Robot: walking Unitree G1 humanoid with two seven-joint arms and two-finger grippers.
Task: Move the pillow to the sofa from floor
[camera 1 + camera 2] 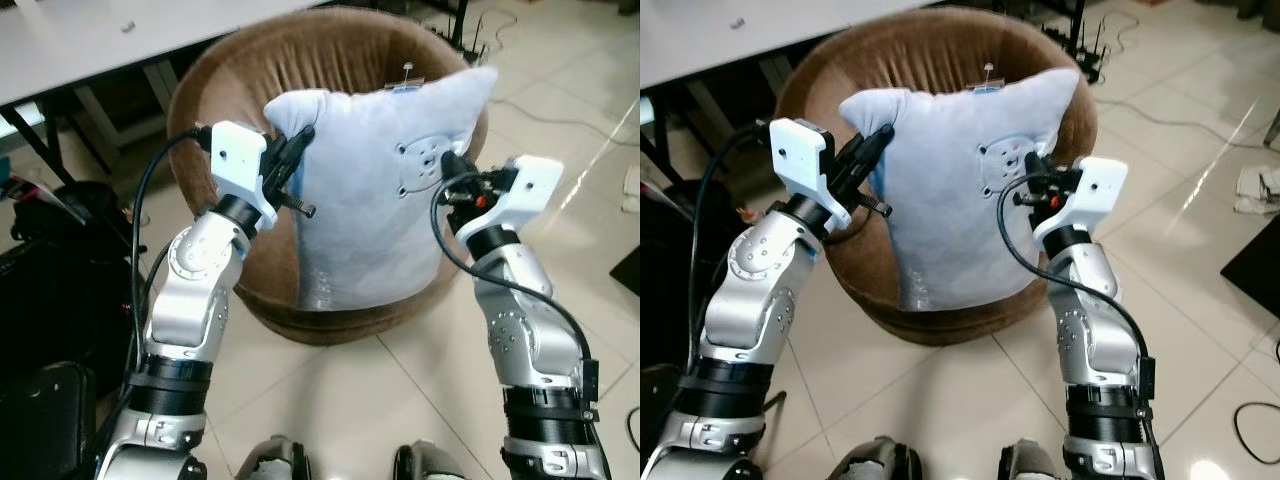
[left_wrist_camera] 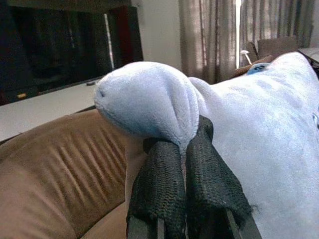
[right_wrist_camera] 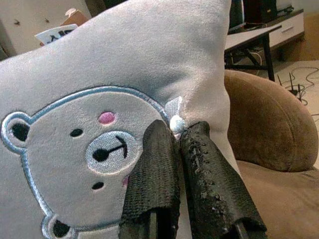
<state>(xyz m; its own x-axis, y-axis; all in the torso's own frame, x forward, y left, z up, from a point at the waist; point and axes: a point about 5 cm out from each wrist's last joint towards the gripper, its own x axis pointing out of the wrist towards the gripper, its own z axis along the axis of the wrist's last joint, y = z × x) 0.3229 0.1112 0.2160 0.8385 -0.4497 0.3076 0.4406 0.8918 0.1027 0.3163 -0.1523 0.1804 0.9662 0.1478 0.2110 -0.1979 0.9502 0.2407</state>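
A pale blue plush pillow (image 1: 375, 190) with a stitched bear face (image 3: 75, 144) hangs upright in front of the round brown sofa chair (image 1: 250, 70). My left gripper (image 1: 295, 150) is shut on the pillow's upper left corner (image 2: 149, 99). My right gripper (image 1: 452, 165) is shut on the pillow's right edge beside the bear face, pinching a fold of fabric (image 3: 175, 119). The pillow's lower part covers the chair's seat and front rim. A small white tag (image 1: 408, 88) sticks up at its top edge.
A white table (image 1: 90, 40) stands behind the chair to the left. Dark bags (image 1: 50, 260) lie on the floor at my left. Cables (image 1: 560, 110) run over the tiled floor to the right, and a dark mat (image 1: 625, 265) lies at the right edge.
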